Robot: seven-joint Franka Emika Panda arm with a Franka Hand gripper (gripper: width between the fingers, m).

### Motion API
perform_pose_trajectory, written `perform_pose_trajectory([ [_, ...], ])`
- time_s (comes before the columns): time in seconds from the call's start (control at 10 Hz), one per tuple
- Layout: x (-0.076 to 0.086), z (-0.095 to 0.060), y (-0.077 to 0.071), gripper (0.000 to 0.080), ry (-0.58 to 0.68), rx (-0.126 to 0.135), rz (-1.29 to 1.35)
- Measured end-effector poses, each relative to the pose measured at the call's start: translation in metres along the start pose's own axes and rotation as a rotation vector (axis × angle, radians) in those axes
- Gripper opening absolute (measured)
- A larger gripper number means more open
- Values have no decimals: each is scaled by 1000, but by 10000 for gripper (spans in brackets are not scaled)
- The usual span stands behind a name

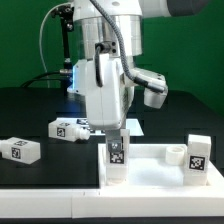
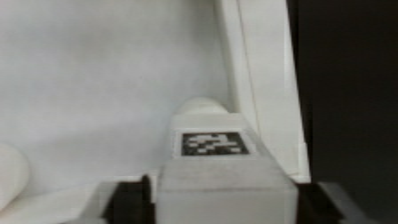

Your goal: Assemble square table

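The square table's white top [image 1: 150, 172] lies at the front in the exterior view, its raised rim [image 2: 263, 80] running beside the black table. My gripper [image 1: 117, 138] is shut on a white tagged leg [image 1: 117, 160], held upright at the top's corner on the exterior view's left. In the wrist view the leg [image 2: 215, 150] fills the gap between my dark fingers [image 2: 128, 203] and its tag faces the camera; my gripper [image 2: 215, 205] grips its sides. Whether its foot sits in a socket is hidden. A second leg [image 1: 198, 158] stands upright at the near right corner, beside a round socket [image 1: 176, 153].
Two loose tagged legs lie on the black table at the exterior view's left, one [image 1: 20, 150] near the front and one [image 1: 68, 128] further back. The marker board [image 1: 136, 127] shows partly behind the arm. Part of a round socket [image 2: 9, 172] shows in the wrist view.
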State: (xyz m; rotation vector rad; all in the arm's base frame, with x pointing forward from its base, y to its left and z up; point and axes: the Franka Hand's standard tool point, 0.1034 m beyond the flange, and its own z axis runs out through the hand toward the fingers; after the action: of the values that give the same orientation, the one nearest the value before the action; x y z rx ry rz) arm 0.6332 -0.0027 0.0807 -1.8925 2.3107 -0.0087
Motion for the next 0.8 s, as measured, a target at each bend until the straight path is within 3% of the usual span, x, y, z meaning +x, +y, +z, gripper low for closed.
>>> perform_pose_trajectory([
  [0.1,-2,1,1,497,13,-5,-198],
  [0.2,-5,2,2,497,12,-12,-447],
  [0.3,-5,3,4,617,6,-18,-586],
  [0.6,-4,2,3,643,8,-19,-778],
  [0.8,-2,1,0,648,41,-32,-1236],
])
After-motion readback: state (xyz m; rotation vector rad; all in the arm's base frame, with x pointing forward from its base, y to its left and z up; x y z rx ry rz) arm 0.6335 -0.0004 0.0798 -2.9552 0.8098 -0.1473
